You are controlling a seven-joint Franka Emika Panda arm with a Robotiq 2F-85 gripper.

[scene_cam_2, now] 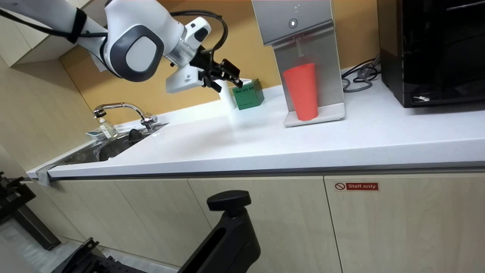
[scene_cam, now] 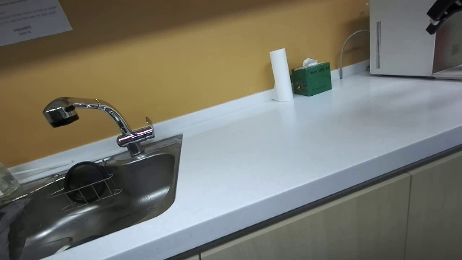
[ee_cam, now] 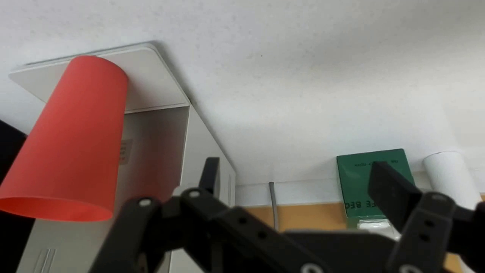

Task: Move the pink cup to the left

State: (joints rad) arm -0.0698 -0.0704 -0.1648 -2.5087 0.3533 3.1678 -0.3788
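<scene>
Going by the water dispenser [scene_cam_2: 322, 57] as the anchor here. Closest in, the pink cup [scene_cam_2: 303, 93] is standing upright on the dispenser's base plate [scene_cam_2: 331, 112], right under the nozzle [scene_cam_2: 299, 46].

Next out is the gripper [scene_cam_2: 229, 86], up in the air left of the dispenser in an exterior view and well apart from the cup. In the wrist view (upside down, btw) its fingers [ee_cam: 209, 174] are spread wide with nothing held between them, so no grasp. Farther left of the dispenser you get the green tissue box [scene_cam: 312, 80] on the counter [scene_cam: 288, 144], then the white paper roll [scene_cam: 282, 76], and way past those the sink [scene_cam: 158, 169].

So my read: we're at the approach, cup not picked up, move left not done. Next I'd want a swing to the front of the dispenser, dropping down until the jaws line up either side of the cup's body. It flares toward the rim, so I'd aim around the middle and squeeze gently, since it looks like thin plastic. Then I'd ease it out from the dispenser before lifting, because the nozzle looks close to the rim, and park it on the counter left of the dispenser. That being the "left" they mean is my guess.
</scene>
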